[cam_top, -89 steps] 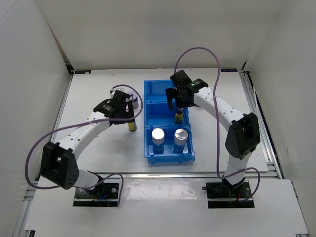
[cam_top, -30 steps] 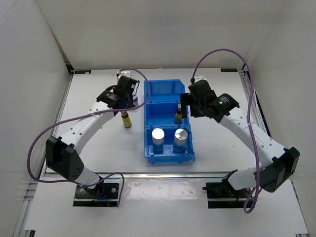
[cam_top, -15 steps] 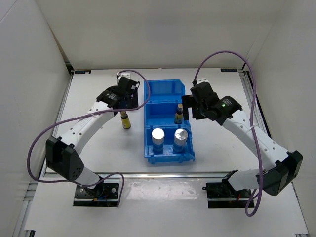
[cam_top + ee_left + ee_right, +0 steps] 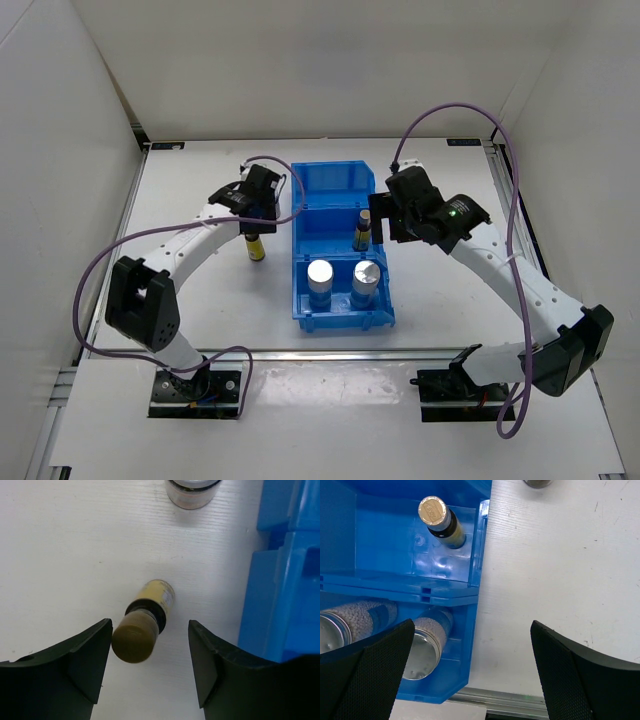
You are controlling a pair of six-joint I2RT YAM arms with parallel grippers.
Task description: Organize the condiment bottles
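Note:
A slim dark yellow-labelled bottle [image 4: 255,245] stands on the table left of the blue bin [image 4: 340,195]. My left gripper [image 4: 256,218] hovers over it, open. In the left wrist view the bottle [image 4: 145,620] lies between my spread fingertips, nearer the left one, untouched by my left gripper [image 4: 149,630]. A squat jar [image 4: 192,492] stands just beyond it. The second dark bottle [image 4: 361,232] stands in the bin's middle compartment. Two silver-capped cylinders [image 4: 321,275] [image 4: 366,275] fill the near one. My right gripper [image 4: 380,215] is open and empty beside the bin's right wall [image 4: 472,625].
The bin's far compartment [image 4: 335,180] holds nothing. In the right wrist view the bin wall [image 4: 481,545] runs under my gripper, with bare table to the right. A round grey object [image 4: 537,482] shows at the top edge. White walls enclose the table.
My right gripper let go of the dark bottle in the middle compartment and drew back to the right. My left gripper swung back, then came over the bottle on the table.

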